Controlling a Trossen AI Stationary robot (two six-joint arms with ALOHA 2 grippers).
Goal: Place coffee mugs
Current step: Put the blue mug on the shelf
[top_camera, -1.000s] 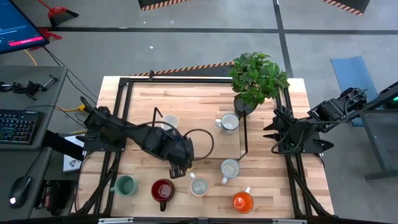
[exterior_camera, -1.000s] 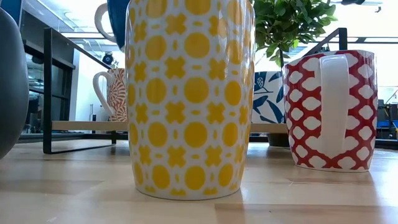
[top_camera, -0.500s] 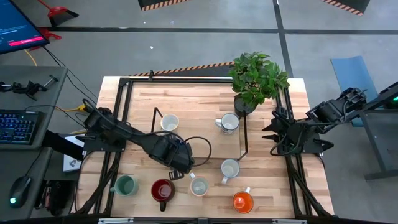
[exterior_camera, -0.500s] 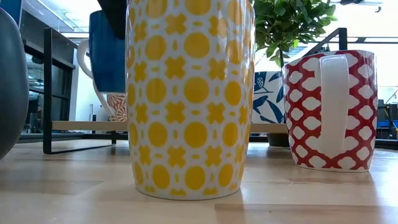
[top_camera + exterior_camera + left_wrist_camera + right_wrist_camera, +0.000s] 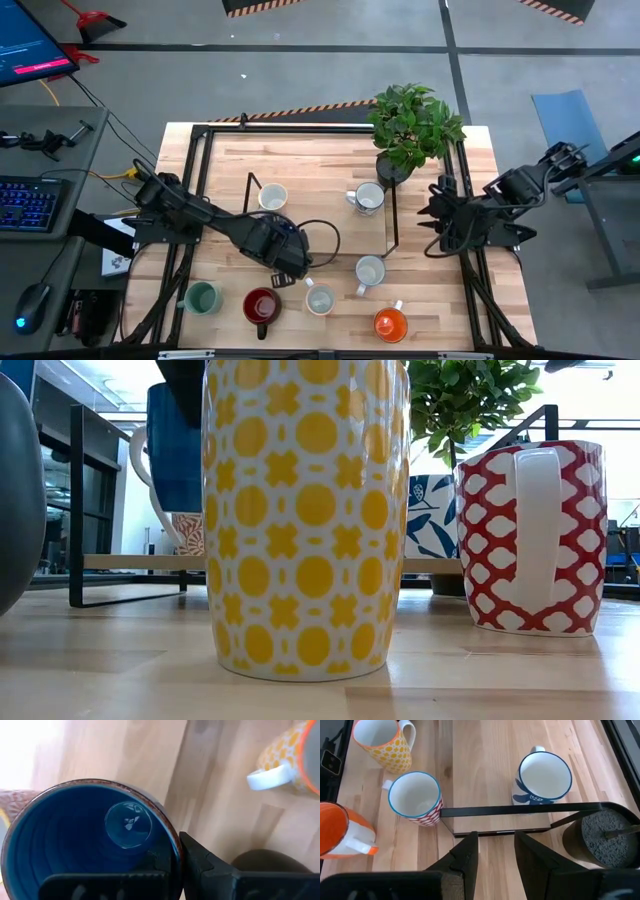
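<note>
Left claw [image 5: 175,865] is clamped on the blue mug's [image 5: 75,840] rim; right claw [image 5: 495,852] hangs open, white-and-blue mug [image 5: 544,777] just ahead.

The left arm is stretched from the table's left edge toward its near middle, and its gripper [image 5: 287,268] is clamped on a mug's rim. The right arm is held at the right edge, its gripper [image 5: 496,851] spread apart, nothing held.
</note>
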